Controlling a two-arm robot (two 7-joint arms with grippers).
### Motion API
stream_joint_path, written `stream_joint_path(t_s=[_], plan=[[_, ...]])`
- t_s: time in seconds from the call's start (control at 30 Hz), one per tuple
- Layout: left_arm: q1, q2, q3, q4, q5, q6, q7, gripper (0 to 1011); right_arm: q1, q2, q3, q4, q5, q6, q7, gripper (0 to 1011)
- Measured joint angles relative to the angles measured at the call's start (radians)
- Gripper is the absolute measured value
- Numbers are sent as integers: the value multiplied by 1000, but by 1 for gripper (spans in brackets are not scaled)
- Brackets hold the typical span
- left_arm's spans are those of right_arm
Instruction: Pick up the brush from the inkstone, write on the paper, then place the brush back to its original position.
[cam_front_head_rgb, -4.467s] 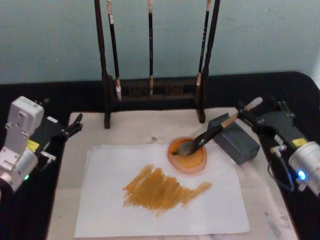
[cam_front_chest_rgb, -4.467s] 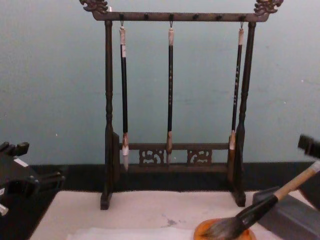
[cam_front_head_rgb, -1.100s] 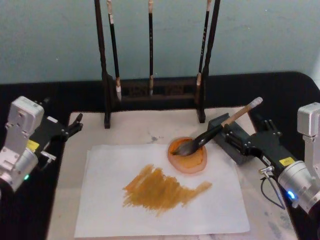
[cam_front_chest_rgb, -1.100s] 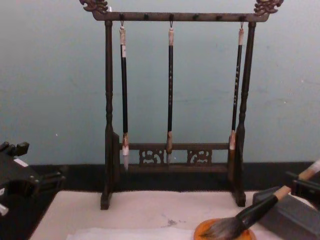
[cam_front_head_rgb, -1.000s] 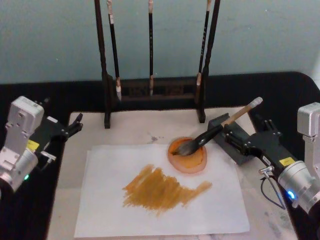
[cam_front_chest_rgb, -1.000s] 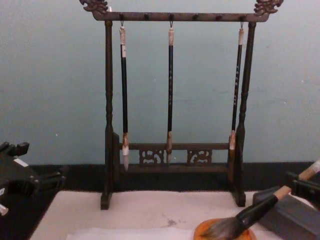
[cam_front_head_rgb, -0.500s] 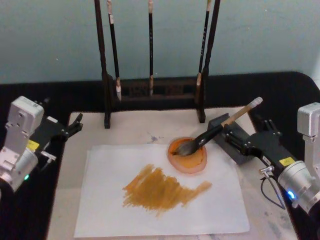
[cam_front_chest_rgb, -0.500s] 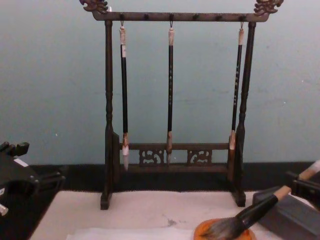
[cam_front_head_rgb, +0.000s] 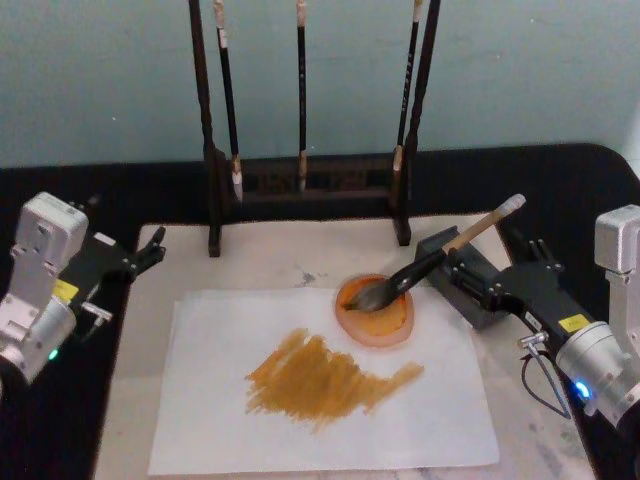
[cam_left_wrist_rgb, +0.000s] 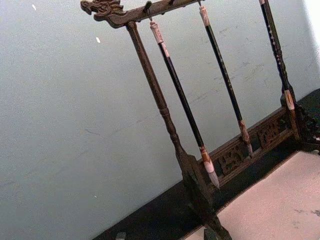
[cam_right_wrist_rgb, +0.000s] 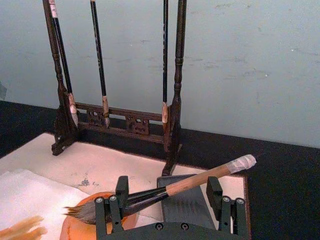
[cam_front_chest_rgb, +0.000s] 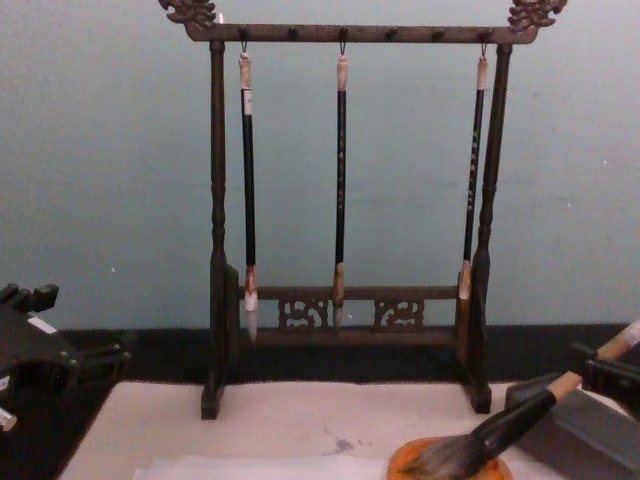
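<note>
Leftward, the left claw (cam_front_head_rgb: 150, 250) sat parked at the table's (cam_front_head_rgb: 330, 190) edge, fingers wide apart. Thick tan-handled brush (cam_front_head_rgb: 440, 255) lay with bristles in the orange dish (cam_front_head_rgb: 377, 312), handle propped on the grey inkstone block (cam_front_head_rgb: 470, 282). Right claw (cam_right_wrist_rgb: 167, 197) was short of the handle, fingers apart. Judged light, rigid; bristles soft, wet. Grip mid-handle.

The chest view's bottom edge cuts off the orange dish (cam_front_chest_rgb: 447, 462) under the brush (cam_front_chest_rgb: 520, 418) bristles.
</note>
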Motion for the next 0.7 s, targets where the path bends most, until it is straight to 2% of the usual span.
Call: stream_joint_path(t_s=[0.7], plan=[[0,0,0,0,0,0,0,1010,0,0,0,0,0,0,0,1000]])
